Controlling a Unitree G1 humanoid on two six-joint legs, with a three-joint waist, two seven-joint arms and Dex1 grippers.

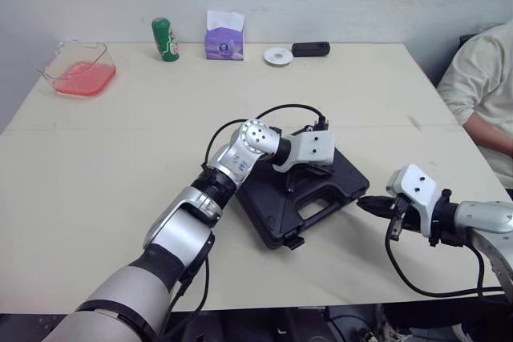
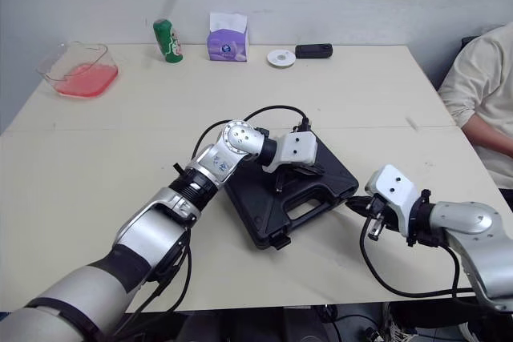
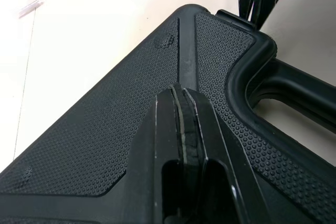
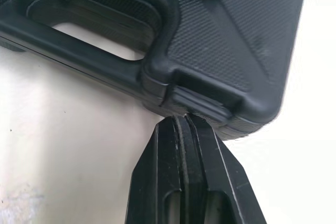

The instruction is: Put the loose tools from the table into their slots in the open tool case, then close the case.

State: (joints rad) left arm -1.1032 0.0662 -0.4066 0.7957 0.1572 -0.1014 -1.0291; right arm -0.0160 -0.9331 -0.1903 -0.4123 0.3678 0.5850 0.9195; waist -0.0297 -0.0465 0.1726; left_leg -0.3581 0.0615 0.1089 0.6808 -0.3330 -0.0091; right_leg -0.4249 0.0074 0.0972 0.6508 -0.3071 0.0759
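Observation:
The black tool case lies shut on the table, its handle toward the front edge. My left gripper is shut with nothing in it, its fingertips pressing down on the textured lid. My right gripper is shut and empty too, its tips touching the latch at the case's right front corner. In the right wrist view the handle opening shows beside that latch. No loose tools lie on the table.
At the table's far edge stand a clear tub with pink contents, a green can, a purple tissue pack, a white disc and a black device. A person in a pale sleeve sits at the right.

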